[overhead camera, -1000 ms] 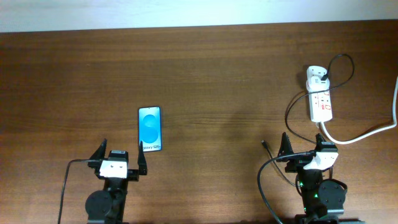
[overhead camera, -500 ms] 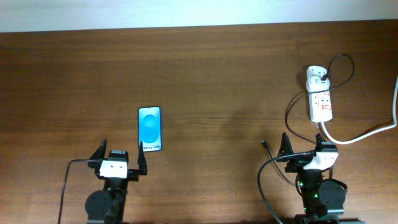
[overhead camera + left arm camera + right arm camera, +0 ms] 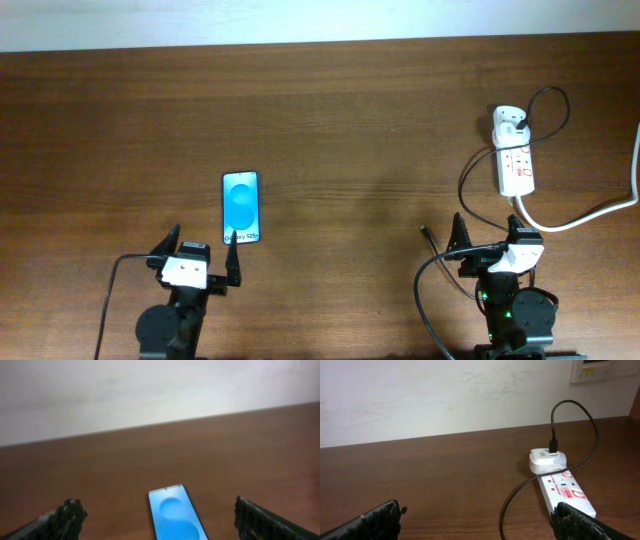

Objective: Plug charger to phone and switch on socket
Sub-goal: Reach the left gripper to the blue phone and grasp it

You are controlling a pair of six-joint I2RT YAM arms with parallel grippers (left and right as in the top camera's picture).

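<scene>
The phone (image 3: 241, 207) lies flat on the table with its blue screen up. It sits just beyond my left gripper (image 3: 203, 246), which is open and empty. In the left wrist view the phone (image 3: 176, 514) lies between the spread fingers. The white socket (image 3: 516, 166) lies at the far right with the white adapter (image 3: 509, 122) plugged in at its far end. The charger's black cable (image 3: 466, 178) loops from the adapter to a loose plug tip (image 3: 426, 233) beside my right gripper (image 3: 487, 236), which is open and empty. The socket (image 3: 568, 493) and cable (image 3: 510, 502) also show in the right wrist view.
The socket's thick white cord (image 3: 598, 213) runs off the right edge of the table. A pale wall (image 3: 445, 395) stands behind the table's far edge. Thin black arm cables (image 3: 425, 290) trail near each arm base.
My left gripper has shifted slightly to the right and turned a little. The right arm, phone, cable and socket have not moved.
</scene>
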